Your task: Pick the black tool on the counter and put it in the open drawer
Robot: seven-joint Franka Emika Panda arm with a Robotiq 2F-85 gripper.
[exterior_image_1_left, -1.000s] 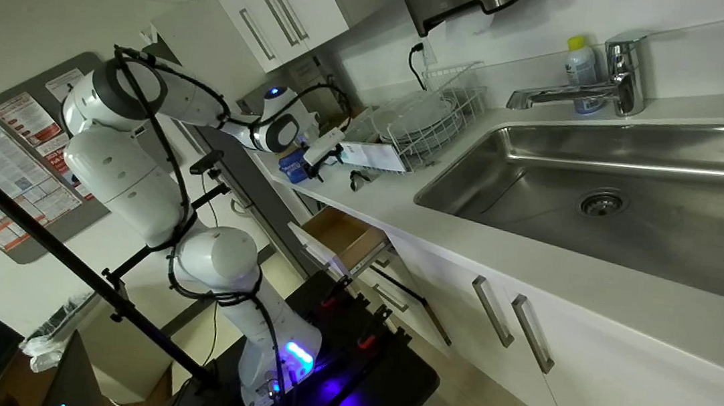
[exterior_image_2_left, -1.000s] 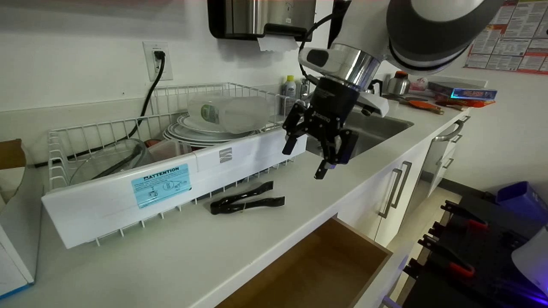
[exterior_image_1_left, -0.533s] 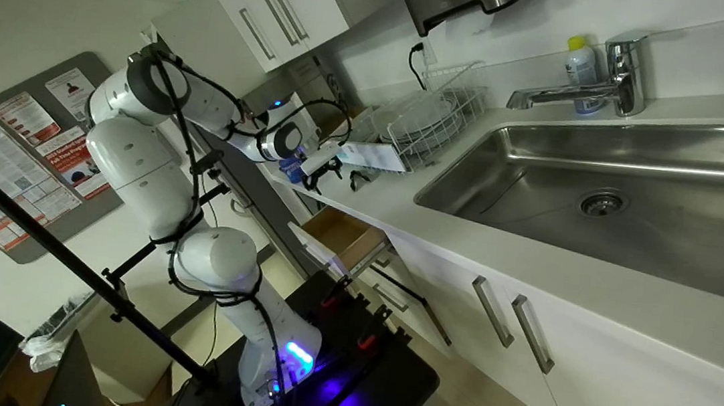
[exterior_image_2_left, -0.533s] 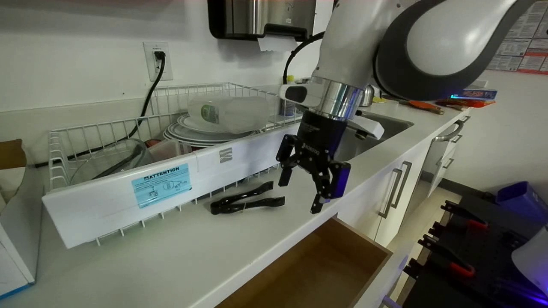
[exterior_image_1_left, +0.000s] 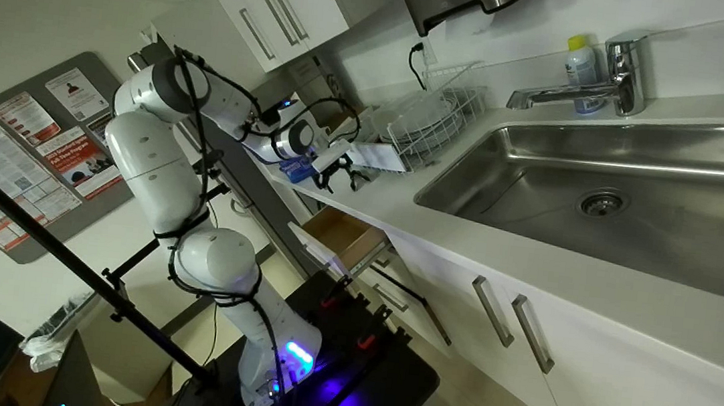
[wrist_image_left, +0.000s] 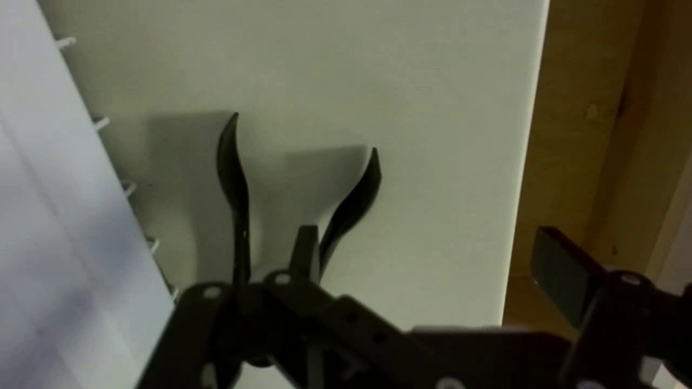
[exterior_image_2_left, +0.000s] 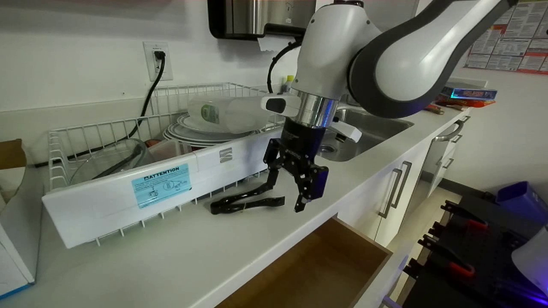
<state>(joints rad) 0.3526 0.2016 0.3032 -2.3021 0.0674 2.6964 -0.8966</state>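
Observation:
The black tool is a pair of tongs (exterior_image_2_left: 252, 206) lying with its arms spread on the white counter (exterior_image_2_left: 162, 261), beside the dish rack. In the wrist view the tongs' two arms (wrist_image_left: 233, 183) point up the picture; their joined end is hidden behind the gripper. My gripper (exterior_image_2_left: 286, 192) is open and empty above the counter, just beside the tongs' free ends. In the wrist view one finger of the gripper (wrist_image_left: 426, 237) overlaps the tongs and the other overlaps the drawer. The open drawer (exterior_image_2_left: 310, 265) has a brown wooden interior and also shows in an exterior view (exterior_image_1_left: 340, 236).
A white wire dish rack (exterior_image_2_left: 180, 182) with plates and plastic containers stands along the wall behind the tongs. A white box (exterior_image_2_left: 17, 231) stands at one end of the counter. The steel sink (exterior_image_1_left: 655, 227) and faucet (exterior_image_1_left: 624, 76) lie beyond the rack.
The arm has moved the open gripper lower and toward the dish rack, closer to the tongs. The tongs and the drawer have not moved.

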